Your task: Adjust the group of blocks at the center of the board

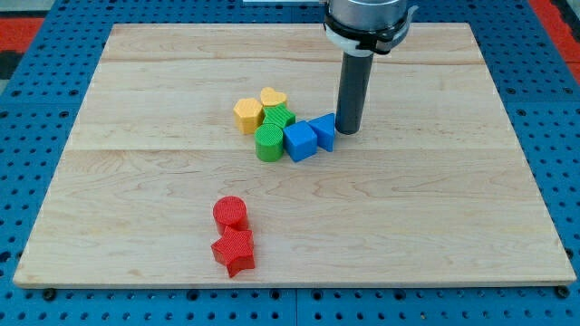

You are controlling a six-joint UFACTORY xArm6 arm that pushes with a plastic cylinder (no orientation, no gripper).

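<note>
A tight group of blocks sits near the board's middle. It holds a yellow hexagon [247, 114], a yellow heart [273, 97], a green block [280, 117], a green cylinder [268, 142], a blue cube [300, 140] and a smaller blue block [323, 130]. My tip [348, 130] stands just to the view's right of the smaller blue block, touching it or nearly so.
A red cylinder [230, 213] and a red star [234, 252] sit together toward the view's bottom, left of centre. The wooden board [453, 208] lies on a blue perforated table [562, 136].
</note>
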